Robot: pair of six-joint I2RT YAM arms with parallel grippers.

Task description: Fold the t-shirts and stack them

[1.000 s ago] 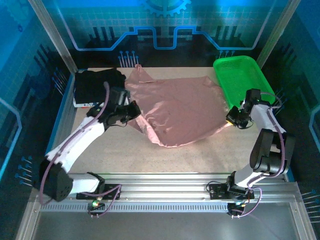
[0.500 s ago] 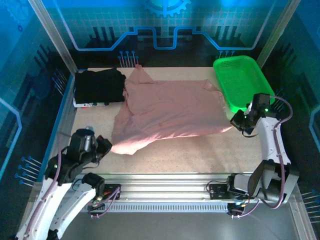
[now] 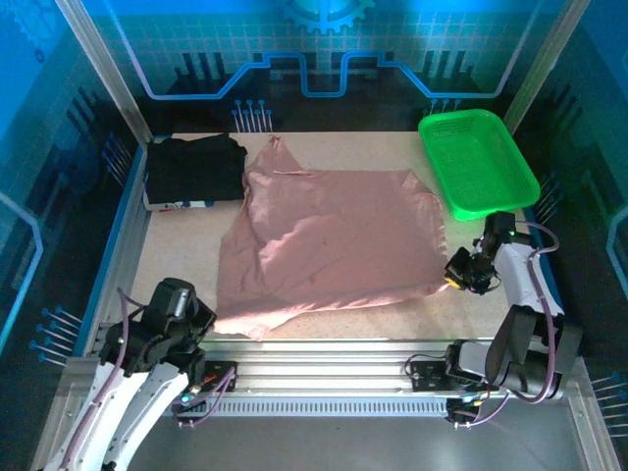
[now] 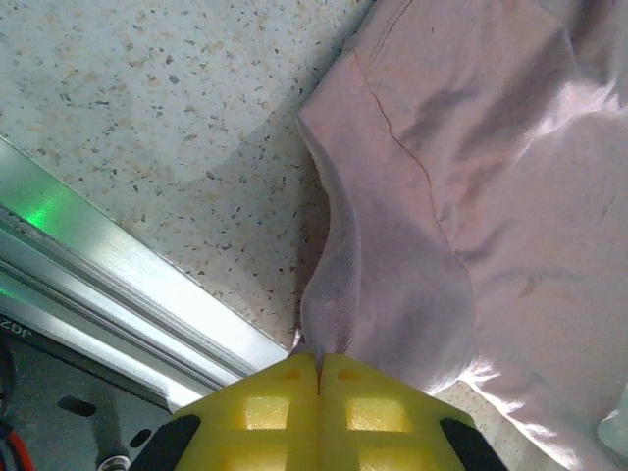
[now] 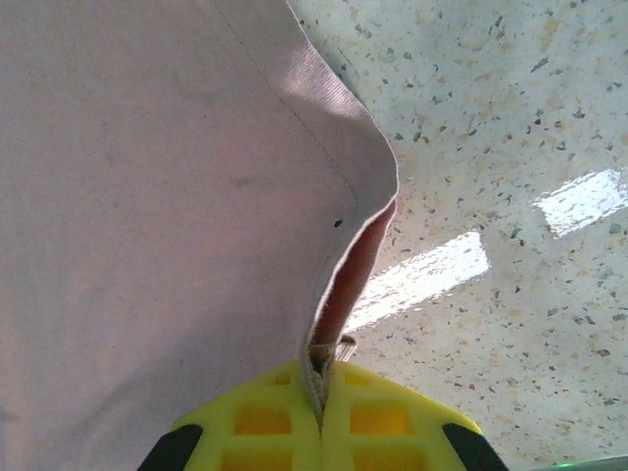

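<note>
dusty-pink short-sleeved cloth t-shirt (image 3: 334, 235) spread centrally | near corners pinched by left gripper (image 4: 319, 371) and right gripper (image 5: 321, 392), tautened for folding | plain black folded t-shirt (image 3: 194, 169) far-left, judged stack base

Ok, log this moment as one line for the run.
left gripper: shut on pink t-shirt hem | right gripper: shut on same shirt's hem | pink t-shirt: spread out, unfolded | black t-shirt: folded, far left

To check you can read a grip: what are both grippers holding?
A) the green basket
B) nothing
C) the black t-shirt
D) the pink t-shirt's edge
D: each wrist view shows a hem of the pink t-shirt pinched in shut jaws, left gripper and right gripper.
</note>
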